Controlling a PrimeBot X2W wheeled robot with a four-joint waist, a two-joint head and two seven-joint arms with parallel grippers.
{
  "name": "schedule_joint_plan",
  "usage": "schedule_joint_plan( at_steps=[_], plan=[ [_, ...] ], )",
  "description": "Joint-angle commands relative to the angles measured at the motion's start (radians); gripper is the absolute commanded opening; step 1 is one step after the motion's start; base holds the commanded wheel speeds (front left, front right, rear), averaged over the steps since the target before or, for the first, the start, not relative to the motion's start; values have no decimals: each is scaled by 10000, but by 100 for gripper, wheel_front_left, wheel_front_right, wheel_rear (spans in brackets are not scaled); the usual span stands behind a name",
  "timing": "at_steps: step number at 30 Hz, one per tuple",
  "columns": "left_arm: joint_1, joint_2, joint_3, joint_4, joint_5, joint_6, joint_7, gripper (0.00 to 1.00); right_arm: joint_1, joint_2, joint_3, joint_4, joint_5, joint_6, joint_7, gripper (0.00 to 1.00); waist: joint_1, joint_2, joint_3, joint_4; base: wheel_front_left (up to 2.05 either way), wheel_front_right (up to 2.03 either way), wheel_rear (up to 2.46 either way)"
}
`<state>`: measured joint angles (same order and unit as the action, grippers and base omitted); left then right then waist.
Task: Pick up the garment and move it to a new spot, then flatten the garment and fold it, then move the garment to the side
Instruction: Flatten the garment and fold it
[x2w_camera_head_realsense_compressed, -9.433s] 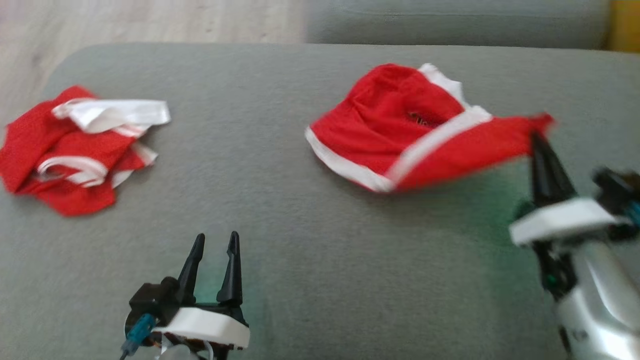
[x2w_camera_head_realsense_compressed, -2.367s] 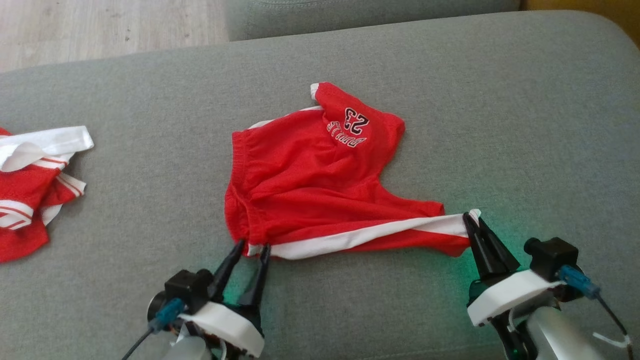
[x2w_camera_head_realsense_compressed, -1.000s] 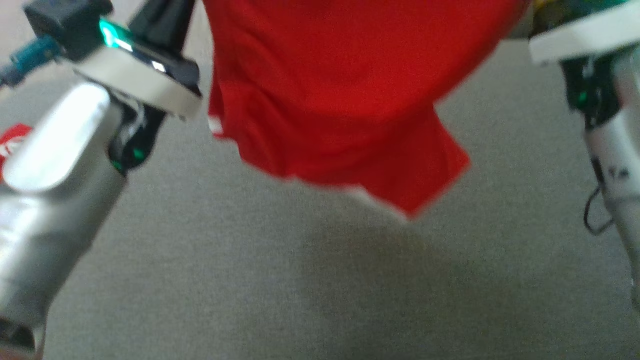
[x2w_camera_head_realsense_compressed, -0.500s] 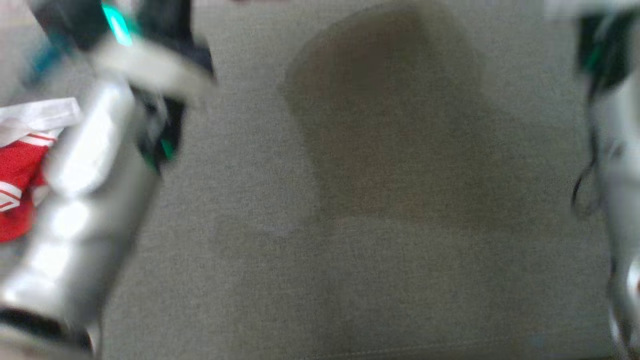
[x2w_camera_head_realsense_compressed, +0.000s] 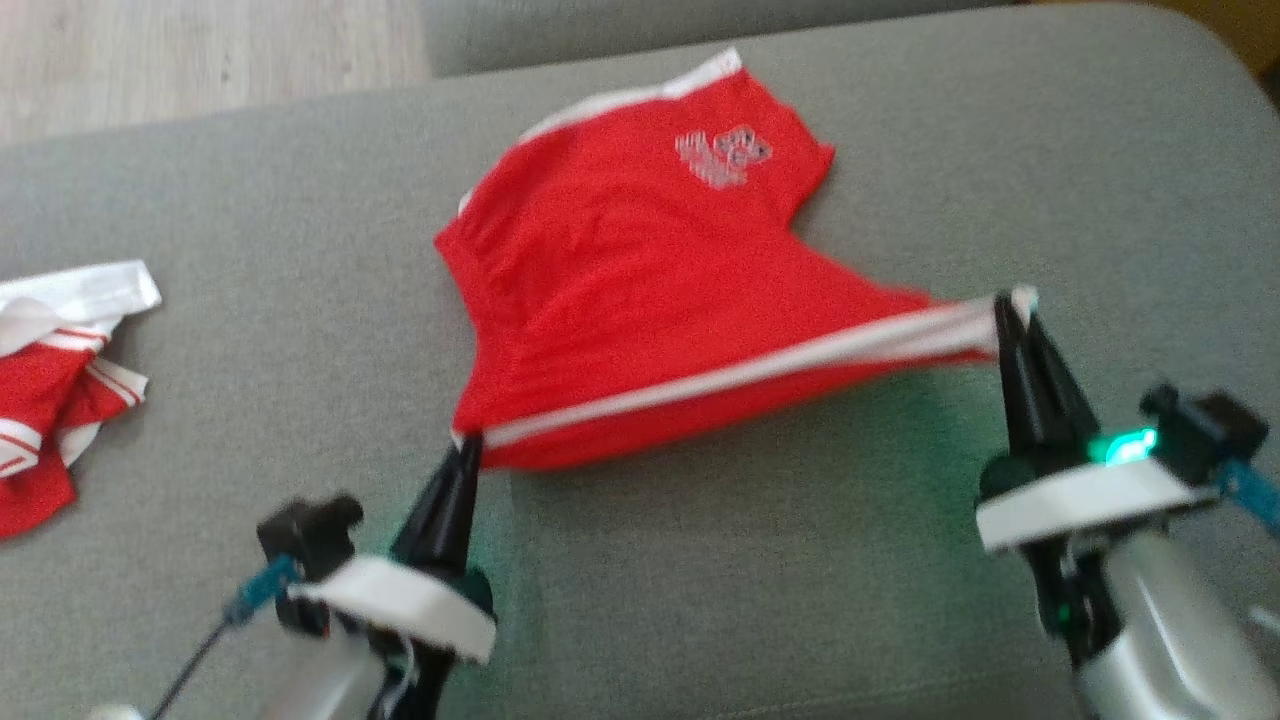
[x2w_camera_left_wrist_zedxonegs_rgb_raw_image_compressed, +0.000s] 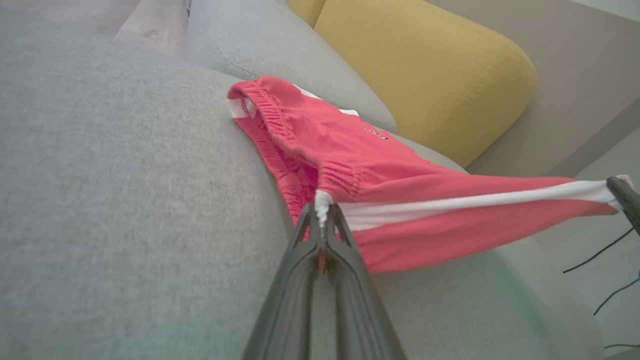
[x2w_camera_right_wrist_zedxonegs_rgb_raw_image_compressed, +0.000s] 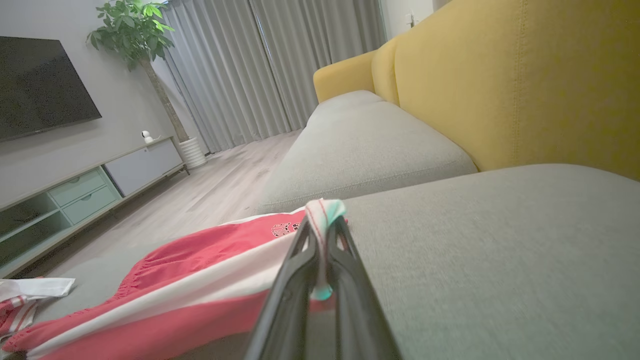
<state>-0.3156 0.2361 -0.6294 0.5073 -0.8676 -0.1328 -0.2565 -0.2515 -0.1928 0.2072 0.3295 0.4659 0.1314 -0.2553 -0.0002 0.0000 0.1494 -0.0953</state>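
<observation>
The shorts (x2w_camera_head_realsense_compressed: 640, 290) are red, with a white side stripe and a pale printed mark. My fingers (x2w_camera_head_realsense_compressed: 1035, 395) are black. The cushion (x2w_camera_head_realsense_compressed: 300, 250) is plain grey, the backrest (x2w_camera_right_wrist_zedxonegs_rgb_raw_image_compressed: 525, 75) mustard yellow. The second garment (x2w_camera_head_realsense_compressed: 40, 400) is red with white bands and thin stripes.

A grey fabric sofa seat (x2w_camera_head_realsense_compressed: 750, 600) meets a second grey cushion (x2w_camera_right_wrist_zedxonegs_rgb_raw_image_compressed: 360, 145) at its far end, and a mustard-yellow backrest (x2w_camera_right_wrist_zedxonegs_rgb_raw_image_compressed: 500, 75) rises along one side. Beyond lies a pale wood-plank floor (x2w_camera_right_wrist_zedxonegs_rgb_raw_image_compressed: 215, 190). Full-length grey curtains (x2w_camera_right_wrist_zedxonegs_rgb_raw_image_compressed: 260, 65) hang beside a leafy potted plant (x2w_camera_right_wrist_zedxonegs_rgb_raw_image_compressed: 135, 30). A dark television (x2w_camera_right_wrist_zedxonegs_rgb_raw_image_compressed: 40, 85) hangs on a grey wall (x2w_camera_right_wrist_zedxonegs_rgb_raw_image_compressed: 60, 20) above a low cabinet (x2w_camera_right_wrist_zedxonegs_rgb_raw_image_compressed: 100, 185) with pale green drawers.
</observation>
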Motion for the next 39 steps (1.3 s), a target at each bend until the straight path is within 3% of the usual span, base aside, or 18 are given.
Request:
schedule_joint_plan(
  at_steps=[1,5,13,20,26,39],
  plan=[
    [148,175,492,-340,162,22,-52,0,203,-124,10,-492,77,-7,-64,0,2,0,-343,-60,0,0,0],
    [1110,9,1174,-841,372,22,-52,0,1188,-197,127,-827,256,-7,-64,0,2,0,-782,-71,0,0,0],
    [2430,75,1158,-1686,678,22,-53,0,2473,-485,575,-1163,486,-7,-64,0,2,0,-1288,-39,0,0,0],
    [2681,-2,1048,-2202,676,22,-53,0,2425,-575,279,-1425,506,-7,-64,0,2,0,-1150,205,0,0,0],
    [1194,17,422,-2225,159,22,-53,0,717,-523,147,-813,538,-7,-64,0,2,0,-225,630,0,0,0],
    [-2535,-530,-12,-1468,-1051,21,-53,0,-4600,-270,799,2608,336,-7,345,0,2,0,1961,1822,0,0,0]
  ],
)
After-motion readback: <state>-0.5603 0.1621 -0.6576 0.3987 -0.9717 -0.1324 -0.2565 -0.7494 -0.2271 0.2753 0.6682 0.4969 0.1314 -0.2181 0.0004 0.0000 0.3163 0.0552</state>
